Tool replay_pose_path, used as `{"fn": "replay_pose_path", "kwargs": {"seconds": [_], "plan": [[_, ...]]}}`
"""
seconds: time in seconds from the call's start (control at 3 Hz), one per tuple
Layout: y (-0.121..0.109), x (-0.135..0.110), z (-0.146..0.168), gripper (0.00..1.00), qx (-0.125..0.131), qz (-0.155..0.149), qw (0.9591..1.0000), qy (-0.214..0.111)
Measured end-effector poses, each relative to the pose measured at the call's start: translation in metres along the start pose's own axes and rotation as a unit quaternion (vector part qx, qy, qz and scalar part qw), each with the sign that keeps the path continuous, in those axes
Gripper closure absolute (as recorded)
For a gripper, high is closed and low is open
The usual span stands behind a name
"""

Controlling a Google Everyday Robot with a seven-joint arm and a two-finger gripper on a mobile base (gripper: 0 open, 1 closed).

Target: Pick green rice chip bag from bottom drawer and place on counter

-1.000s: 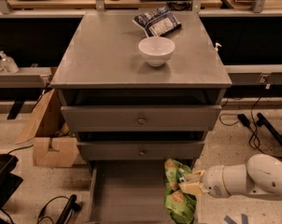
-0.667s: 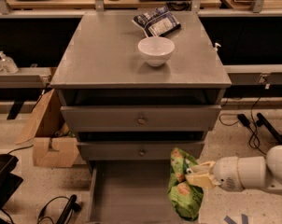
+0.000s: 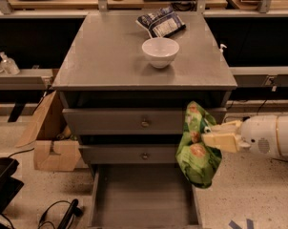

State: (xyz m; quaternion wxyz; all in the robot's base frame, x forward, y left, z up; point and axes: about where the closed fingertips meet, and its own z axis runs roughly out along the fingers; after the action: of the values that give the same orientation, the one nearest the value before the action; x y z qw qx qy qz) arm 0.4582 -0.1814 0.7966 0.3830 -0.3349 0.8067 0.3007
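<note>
Lift well under way. Holds the green bag [image 3: 197, 149] in the pincer [image 3: 208, 136], closed on the bag's right edge, off the right front corner of the cabinet. Hangs free of the bottom drawer [image 3: 144, 197], in front of the right ends of the two knobbed drawers, with the top corner just under the lip of the tabletop [image 3: 106, 56]. Seems to pinch a fold near the bag's upper middle, though the exact hold is hard to make out.

Set against the view of a second ago: no longer down at drawer level over the drawer's right side, but up at the level of the upper drawer fronts and a little further right. Shows more of the drawer's grey floor, with the drawer pulled out as before. Bowl [image 3: 160, 51] and dark snack bag [image 3: 161, 22] in the same spots on top.

Meaning for the task: picking most likely done, placing not yet begun. Calls for more height to clear the lip, then a move inward over the top. Best aimed at the front right part, short of the bowl, to avoid a knock. Risks a slip, given the slack, crinkly bag dangling below the hold.
</note>
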Motion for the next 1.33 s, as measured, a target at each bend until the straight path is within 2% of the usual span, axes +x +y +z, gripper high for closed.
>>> {"fn": "replay_pose_path", "kwargs": {"seconds": [0.33,0.67,1.0,1.33], "plan": [[-0.009,-0.103,-0.020,1.00,0.051,-0.001,0.9984,-0.025],[-0.012,-0.154,-0.022,1.00,0.074,0.001,0.9969,-0.027],[-0.012,-0.156,-0.022,1.00,0.073,-0.001,0.9969,-0.027],[-0.016,-0.179,-0.018,1.00,0.073,-0.020,0.9969,-0.024]]}}
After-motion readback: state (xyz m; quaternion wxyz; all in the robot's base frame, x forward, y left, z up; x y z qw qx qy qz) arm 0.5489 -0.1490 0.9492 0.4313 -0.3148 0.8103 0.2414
